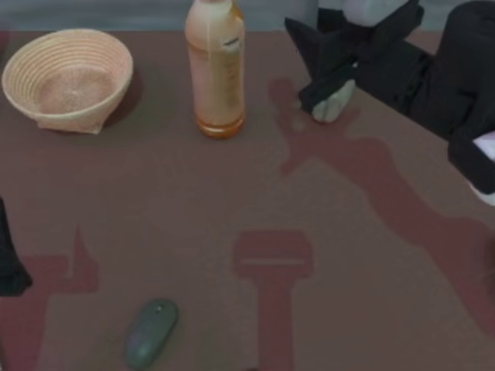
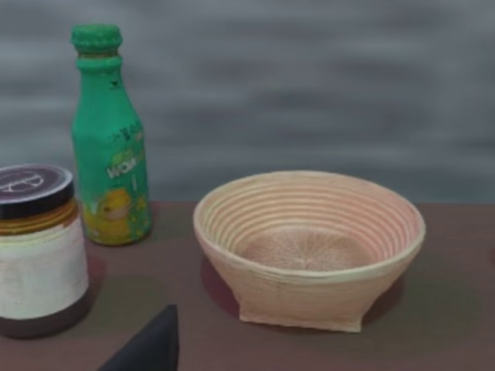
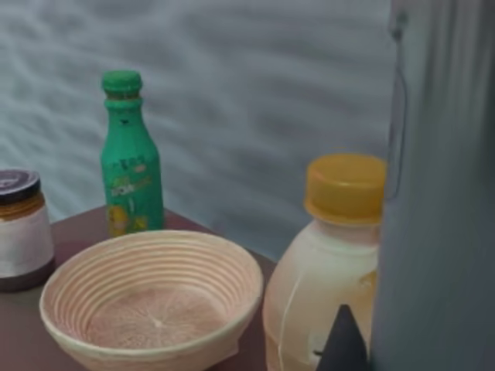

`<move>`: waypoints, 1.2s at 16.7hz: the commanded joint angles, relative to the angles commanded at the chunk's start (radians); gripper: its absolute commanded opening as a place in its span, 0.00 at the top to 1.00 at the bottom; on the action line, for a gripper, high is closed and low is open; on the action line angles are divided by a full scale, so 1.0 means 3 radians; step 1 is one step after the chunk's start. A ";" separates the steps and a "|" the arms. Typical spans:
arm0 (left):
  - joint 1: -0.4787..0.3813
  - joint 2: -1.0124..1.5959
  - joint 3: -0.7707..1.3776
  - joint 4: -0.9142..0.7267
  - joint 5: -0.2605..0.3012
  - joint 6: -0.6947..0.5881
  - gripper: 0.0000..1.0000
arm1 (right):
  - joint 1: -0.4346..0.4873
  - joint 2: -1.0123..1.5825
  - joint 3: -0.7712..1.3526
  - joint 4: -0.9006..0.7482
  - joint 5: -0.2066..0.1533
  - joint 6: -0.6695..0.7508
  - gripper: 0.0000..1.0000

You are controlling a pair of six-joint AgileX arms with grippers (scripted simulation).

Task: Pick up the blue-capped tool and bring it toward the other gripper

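My right gripper (image 1: 331, 91) is raised over the far right of the table, just right of the orange bottle, and is shut on the blue-capped tool (image 1: 334, 103). The tool's grey handle rises above the black fingers; its navy cap is hidden. In the right wrist view the grey handle (image 3: 437, 201) fills the side of the picture beside one black fingertip (image 3: 344, 344). My left gripper (image 1: 11, 267) is parked at the table's left edge, far from the tool. A single black fingertip (image 2: 153, 346) shows in its wrist view, with nothing held.
A woven basket (image 1: 23, 73) stands at the far left and a tall orange bottle (image 1: 216, 66) at the far middle. A grey-green mouse (image 1: 151, 333) lies near the front. A green bottle (image 2: 108, 147) and a dark-lidded jar (image 2: 35, 247) stand left of the basket.
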State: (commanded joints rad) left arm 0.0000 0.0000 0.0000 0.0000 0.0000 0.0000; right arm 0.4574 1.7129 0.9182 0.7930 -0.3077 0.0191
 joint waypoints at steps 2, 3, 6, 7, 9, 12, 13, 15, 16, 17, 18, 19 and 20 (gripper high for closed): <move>0.0000 0.0000 0.0000 0.0000 0.0000 0.0000 0.00 | -0.0001 -0.0011 -0.0006 0.0019 -0.0006 -0.0008 1.00; 0.0000 0.0000 0.0000 0.0000 0.0000 0.0000 0.00 | -0.0001 -0.0011 -0.0006 0.0019 -0.0006 -0.0008 1.00; 0.0000 0.0000 0.0000 0.0000 0.0000 0.0000 0.00 | 0.0011 -0.0005 0.0001 0.0016 0.0007 -0.0001 1.00; 0.0000 0.0000 0.0000 0.0000 0.0000 0.0000 0.00 | 0.0048 -0.0029 -0.0036 0.0037 0.0040 -0.0006 1.00; 0.0000 0.0000 0.0000 0.0000 0.0000 0.0000 0.00 | 0.0179 -0.0112 -0.0173 0.0110 0.0170 -0.0014 1.00; 0.0000 0.0000 0.0000 0.0000 0.0000 0.0000 0.00 | 0.0436 -0.0268 -0.0437 0.0249 0.0410 0.0004 1.00; 0.0000 0.0000 0.0000 0.0000 0.0000 0.0000 0.00 | 0.0507 -0.0313 -0.0505 0.0289 0.0474 0.0011 1.00; 0.0000 0.0000 0.0000 0.0000 0.0000 0.0000 0.00 | 0.0573 -0.0357 -0.0565 0.0330 0.0533 0.0017 1.00; 0.0000 0.0000 0.0000 0.0000 0.0000 0.0000 0.00 | 0.0573 -0.0357 -0.0565 0.0330 0.0533 0.0017 1.00; 0.0000 0.0000 0.0000 0.0000 0.0000 0.0000 0.00 | 0.0573 -0.0357 -0.0565 0.0330 0.0533 0.0017 1.00; 0.0000 0.0000 0.0000 0.0000 0.0000 0.0000 0.00 | 0.0559 -0.0340 -0.0555 0.0323 0.0521 0.0023 1.00; 0.0000 0.0000 0.0000 0.0000 0.0000 0.0000 0.00 | 0.0562 -0.0343 -0.0556 0.0324 0.0522 0.0022 1.00; 0.0000 0.0000 0.0000 0.0000 0.0000 0.0000 0.00 | 0.0565 -0.0347 -0.0559 0.0326 0.0526 0.0020 1.00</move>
State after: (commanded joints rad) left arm 0.0000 0.0000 0.0000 0.0000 0.0000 0.0000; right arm 0.6269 1.6087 0.7504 0.8908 -0.1498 0.0252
